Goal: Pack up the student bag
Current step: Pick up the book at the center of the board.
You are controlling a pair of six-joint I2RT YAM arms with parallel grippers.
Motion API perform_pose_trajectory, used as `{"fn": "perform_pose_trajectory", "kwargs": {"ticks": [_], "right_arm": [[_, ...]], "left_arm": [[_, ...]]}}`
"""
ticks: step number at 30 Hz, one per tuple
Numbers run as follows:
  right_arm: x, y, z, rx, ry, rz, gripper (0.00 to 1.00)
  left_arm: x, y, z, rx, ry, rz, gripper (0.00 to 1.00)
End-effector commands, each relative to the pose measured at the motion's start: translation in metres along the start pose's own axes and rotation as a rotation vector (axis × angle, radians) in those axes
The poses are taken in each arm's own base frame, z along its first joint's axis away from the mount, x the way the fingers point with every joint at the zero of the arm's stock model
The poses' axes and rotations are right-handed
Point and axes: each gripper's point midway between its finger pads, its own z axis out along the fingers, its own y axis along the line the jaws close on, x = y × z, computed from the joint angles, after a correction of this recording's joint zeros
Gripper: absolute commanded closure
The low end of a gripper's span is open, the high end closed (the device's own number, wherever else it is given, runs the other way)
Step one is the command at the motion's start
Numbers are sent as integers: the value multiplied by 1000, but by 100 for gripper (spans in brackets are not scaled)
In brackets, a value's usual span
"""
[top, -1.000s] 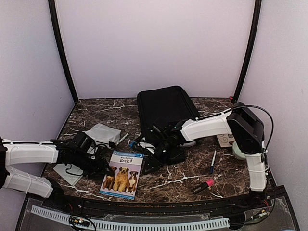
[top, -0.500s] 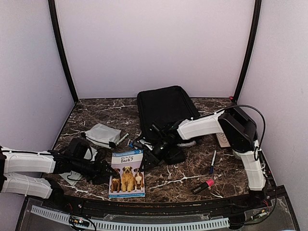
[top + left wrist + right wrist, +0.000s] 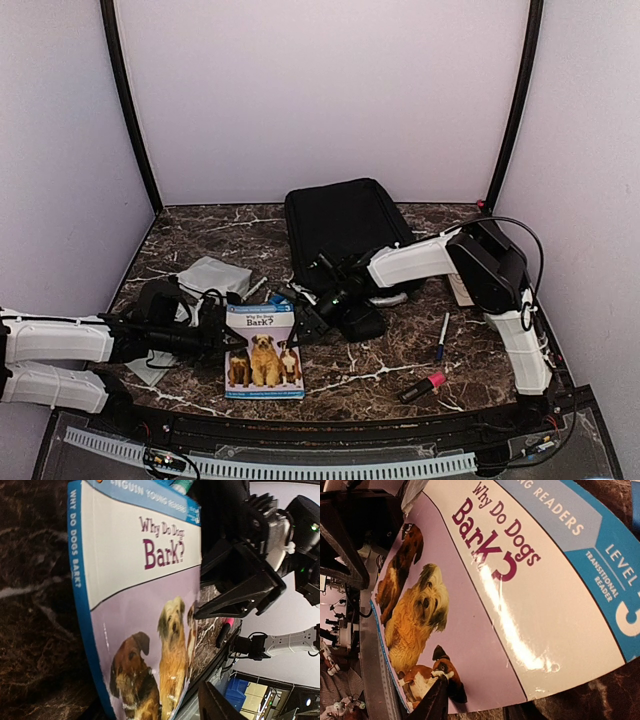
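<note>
The student bag (image 3: pixel 343 230) is a large black backpack lying flat at the back centre. A book (image 3: pixel 263 345) titled "Why Do Dogs Bark?" lies in front of it, with its cover filling both wrist views (image 3: pixel 145 605) (image 3: pixel 510 590). My left gripper (image 3: pixel 221 340) is open around the book's spine edge. One finger (image 3: pixel 217 707) shows over the cover and the other is hidden under it. My right gripper (image 3: pixel 301 325) is open at the middle of the book's right edge. One of its fingers (image 3: pixel 432 700) lies over the cover, and the book's edge runs between the jaws.
A small grey pouch (image 3: pixel 214 279) lies left of the bag. A white sheet (image 3: pixel 138 362) is under my left arm. A blue pen (image 3: pixel 441 337) and a pink marker (image 3: pixel 421 386) lie at the front right. A light card (image 3: pixel 460 291) is by the right arm.
The book has slid right and turned square to the table edge, carried by my left gripper. My right gripper has moved left onto the middle of the book's right edge.
</note>
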Motion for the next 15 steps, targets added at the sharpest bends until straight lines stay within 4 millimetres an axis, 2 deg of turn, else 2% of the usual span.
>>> {"fn": "perform_pose_trajectory", "kwargs": {"ticks": [1,4,11,13,15], "right_arm": [[56,-55,26,142,130,138,61],[54,-55,26,136,127,141,61],[53,-53,24,137,124,144,61],[49,-44,17,119,102,142,61],[43,-25,3,75,51,124,59]], "left_arm": [[-17,-19,-6,54,-93,60,46],[-14,-16,-3,60,-79,47,52],[-16,-21,-7,48,-85,60,75],[-20,-28,-15,31,-102,86,81],[-26,-41,-28,14,-136,137,87]]}}
